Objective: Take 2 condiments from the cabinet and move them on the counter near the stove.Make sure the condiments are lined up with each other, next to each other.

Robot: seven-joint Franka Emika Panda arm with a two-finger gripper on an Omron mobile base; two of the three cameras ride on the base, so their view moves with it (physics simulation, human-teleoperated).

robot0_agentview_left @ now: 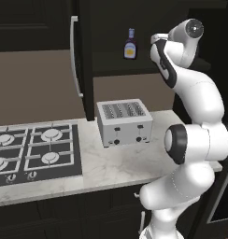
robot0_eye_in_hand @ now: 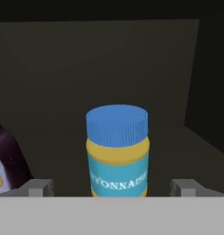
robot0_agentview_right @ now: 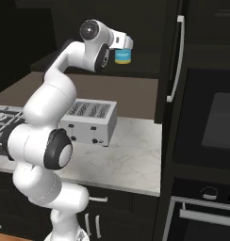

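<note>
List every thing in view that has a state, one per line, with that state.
cabinet door: swung open.
jar: upright on the cabinet shelf, blue lid on, not gripped.
dark bottle: upright on the same shelf, beside the jar, untouched.
gripper: open, a fingertip on each side of the jar.
toaster: on the counter, slots empty.
stove: burners bare, no flame visible.

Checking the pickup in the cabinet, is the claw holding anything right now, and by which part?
Nothing is held. The claw is open, its fingers standing apart on either side of the mayonnaise jar, not touching it. The dark bottle stands beside it.
</note>
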